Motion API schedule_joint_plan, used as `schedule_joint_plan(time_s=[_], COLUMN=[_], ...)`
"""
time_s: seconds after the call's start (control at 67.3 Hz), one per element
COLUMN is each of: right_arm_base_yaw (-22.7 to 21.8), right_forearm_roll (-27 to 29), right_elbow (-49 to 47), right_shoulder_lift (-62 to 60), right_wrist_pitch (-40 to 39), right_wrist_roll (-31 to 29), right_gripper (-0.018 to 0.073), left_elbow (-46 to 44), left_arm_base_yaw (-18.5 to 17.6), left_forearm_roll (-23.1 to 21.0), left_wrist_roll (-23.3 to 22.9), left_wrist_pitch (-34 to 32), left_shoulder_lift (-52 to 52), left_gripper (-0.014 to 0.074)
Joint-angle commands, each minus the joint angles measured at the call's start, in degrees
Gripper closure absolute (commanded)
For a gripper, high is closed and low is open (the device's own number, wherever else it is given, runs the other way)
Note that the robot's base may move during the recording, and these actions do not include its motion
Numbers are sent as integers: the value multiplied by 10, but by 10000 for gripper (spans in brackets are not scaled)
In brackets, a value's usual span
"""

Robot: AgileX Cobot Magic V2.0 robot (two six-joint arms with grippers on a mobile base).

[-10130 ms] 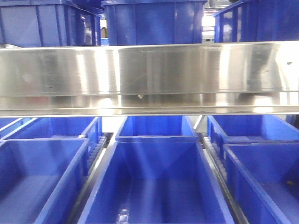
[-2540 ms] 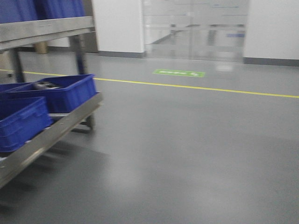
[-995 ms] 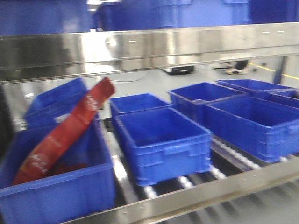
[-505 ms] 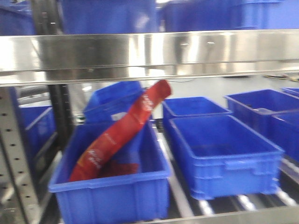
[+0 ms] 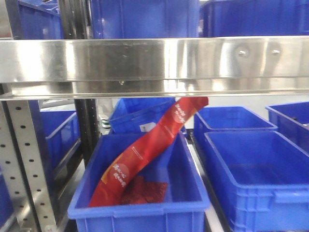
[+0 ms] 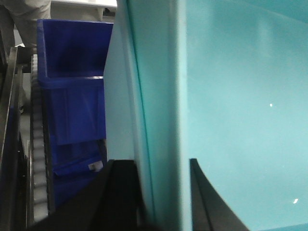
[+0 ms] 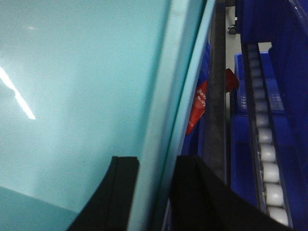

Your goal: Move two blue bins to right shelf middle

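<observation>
A pale sky-blue bin (image 6: 236, 96) fills the left wrist view. My left gripper (image 6: 161, 166) is shut on its upright wall, one black finger (image 6: 120, 192) outside and one inside. The right wrist view shows a pale sky-blue bin (image 7: 72, 72) too. My right gripper (image 7: 156, 166) is shut on its rim wall, with a finger (image 7: 120, 192) on the inside. I cannot tell whether this is one bin or two. The front view shows no pale bin and no gripper. A steel rack's shiny front rail (image 5: 154, 65) crosses the front view close ahead.
Under the rail, a royal-blue bin (image 5: 140, 212) holds a long red bag (image 5: 149, 145). More royal-blue bins (image 5: 256, 164) sit to its right, behind it and on the tier above. A grey perforated upright (image 5: 26, 159) stands at the left. Roller lanes (image 7: 264, 149) run beside the right gripper.
The front view left the first rack, swept across open floor and reached this rack. In the last second the bin with the red bag slid from left to centre and grew larger.
</observation>
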Motion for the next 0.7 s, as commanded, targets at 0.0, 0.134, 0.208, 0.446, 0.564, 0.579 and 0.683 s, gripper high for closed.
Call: schedule_joint_plan(time_s=[0.0, 0.134, 0.208, 0.446, 0.564, 0.579, 0.683], right_arm_base_yaw=[-1, -1, -1, -1, -1, -1, -1], right_forearm_roll=[-2, -2, -2, -2, -2, -2, -2], right_elbow=[-5, -5, -5, -5, -5, -5, -5], right_shoulder_lift=[-4, -4, -4, -4, -4, -4, -4], right_wrist_pitch=[-32, -32, -32, -32, -32, -32, -32], right_wrist_roll=[-8, -8, -8, -8, -8, -8, -8], right_gripper=[721, 721, 721, 721, 721, 721, 721], left_elbow=[-14, -14, -14, -14, -14, -14, -14], left_arm_base_yaw=[-4, -4, -4, -4, -4, -4, -4], left_forearm_roll=[-44, -44, -44, -44, -44, -44, -44], left_wrist_roll=[-2, -2, -2, -2, -2, -2, -2], left_wrist_pitch=[-63, -63, -63, -63, -63, -63, -63], left_shoulder_lift=[-16, -16, -16, -16, -16, -16, -16], left_gripper=[707, 707, 707, 707, 707, 707, 707])
